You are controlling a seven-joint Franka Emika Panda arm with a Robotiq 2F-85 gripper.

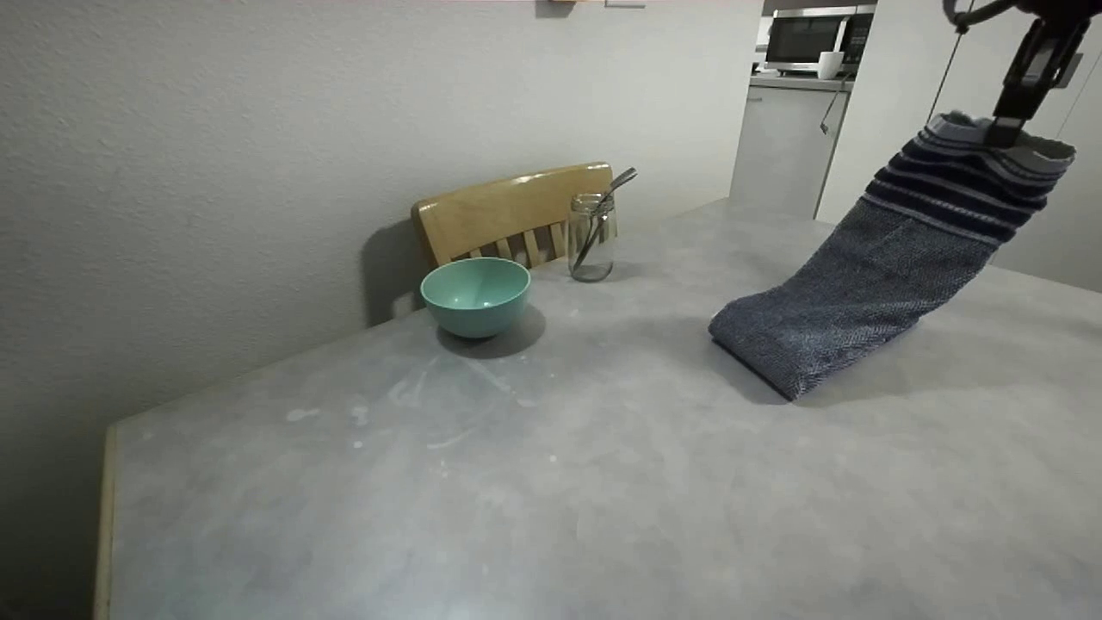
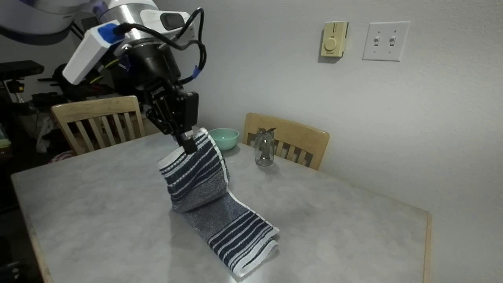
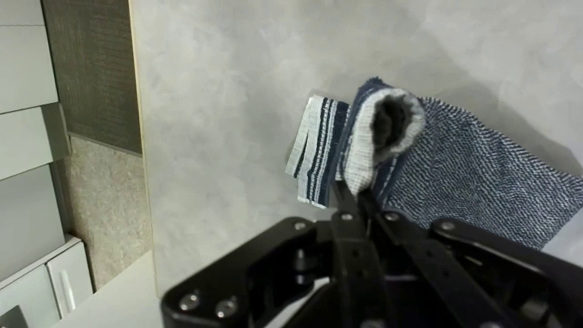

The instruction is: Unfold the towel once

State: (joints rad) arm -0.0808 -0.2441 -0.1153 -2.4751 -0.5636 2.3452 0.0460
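Two chairs, bowl near jar, towel in hand

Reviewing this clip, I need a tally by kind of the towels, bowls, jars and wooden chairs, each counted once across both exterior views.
Striped towel: 1
Teal bowl: 1
Glass jar: 1
Wooden chairs: 2
Total: 5

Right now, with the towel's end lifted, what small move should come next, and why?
I'd probably carry the lifted end past the fold, away from the striped end lying on the table, with the fingers shut on it. In an exterior view the towel slopes from that fold up and back over its lower part, so releasing here would likely drop it onto itself.
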